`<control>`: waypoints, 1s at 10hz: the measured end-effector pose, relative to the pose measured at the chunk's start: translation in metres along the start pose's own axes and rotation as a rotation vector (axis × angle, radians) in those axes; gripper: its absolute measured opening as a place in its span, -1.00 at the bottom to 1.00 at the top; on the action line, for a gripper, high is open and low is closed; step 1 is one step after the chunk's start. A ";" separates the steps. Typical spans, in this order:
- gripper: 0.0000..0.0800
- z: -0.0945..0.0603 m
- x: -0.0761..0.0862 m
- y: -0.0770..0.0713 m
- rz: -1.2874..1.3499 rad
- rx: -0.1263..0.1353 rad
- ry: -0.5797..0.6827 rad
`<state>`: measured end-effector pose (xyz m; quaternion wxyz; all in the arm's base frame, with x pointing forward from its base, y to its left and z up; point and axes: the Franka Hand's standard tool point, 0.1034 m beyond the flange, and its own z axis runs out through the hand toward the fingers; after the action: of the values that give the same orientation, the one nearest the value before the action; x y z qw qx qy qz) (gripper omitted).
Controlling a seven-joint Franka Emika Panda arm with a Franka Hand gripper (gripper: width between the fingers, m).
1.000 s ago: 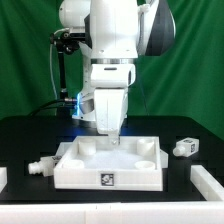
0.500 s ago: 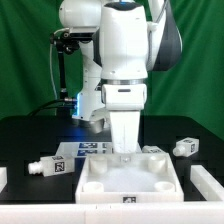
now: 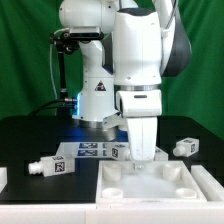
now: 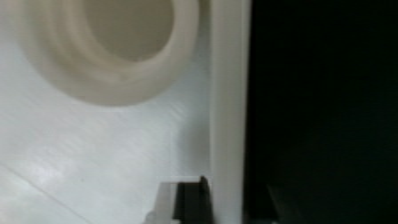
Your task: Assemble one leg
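Green curtain [image 3: 30, 60] backdrop, black tabletop [image 3: 25, 135], small blue light [image 3: 77, 100] glowing at the rear

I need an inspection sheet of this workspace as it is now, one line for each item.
Surface: black table; the marker board lies flat on it.
Job's things: four loose legs, named by the exterior view: left leg, middle leg by the marker board's end, leg partly hidden behind the gripper, right leg. The white panel with round sockets lies in front.
Clutter: white piece cut off by the picture edge; kind unclear.
Grippers: tool is down on the white panel's rear edge and seems shut on it.
Cables: thin dark line behind the base, likely a cable.
Surroundings: green curtain; blue light.
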<state>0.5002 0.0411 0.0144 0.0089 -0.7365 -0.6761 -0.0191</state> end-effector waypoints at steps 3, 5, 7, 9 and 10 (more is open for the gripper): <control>-0.86 0.000 -0.001 0.000 0.004 0.001 0.000; -0.86 0.003 -0.002 0.005 -0.041 -0.001 0.002; -0.86 0.004 0.002 0.005 -0.061 0.036 -0.002; -0.86 0.004 0.014 0.004 -0.029 0.066 -0.001; -0.86 0.003 0.016 0.003 -0.015 0.073 -0.012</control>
<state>0.5050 0.0566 0.0116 0.0316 -0.7308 -0.6817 0.0101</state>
